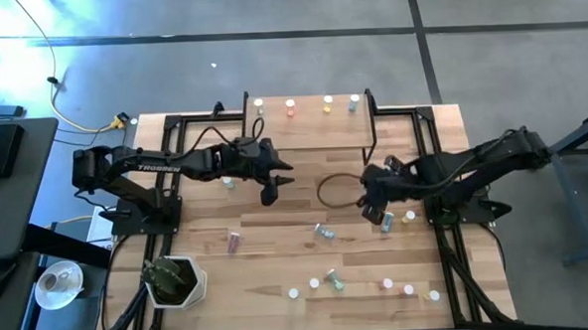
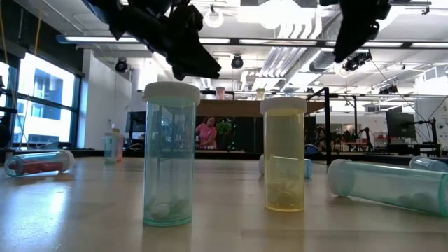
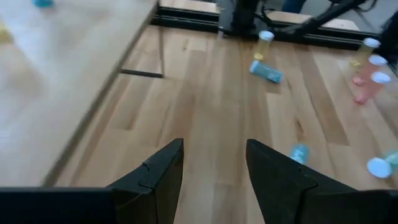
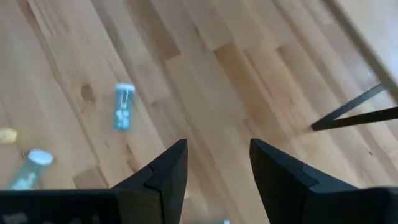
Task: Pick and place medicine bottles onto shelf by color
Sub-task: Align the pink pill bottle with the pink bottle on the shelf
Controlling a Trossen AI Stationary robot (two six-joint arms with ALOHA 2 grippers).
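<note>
1. Medicine bottles, tiny cylinders with white caps and coloured bodies, are being sorted: four are standing in a row along the far edge of the small raised light-wood shelf on thin black legs, while many more are lying scattered on the wooden tabletop.
2. A pick is judged to be in preparation, since nothing is being held: the left gripper is being held with fingers apart and empty above the table beside the shelf's front edge.
3. The right gripper, likewise spread and empty, is being held over bare wood, with a teal bottle lying near.
4. Next, a descent over one bottle, aligned across its body, is being called for.
</note>
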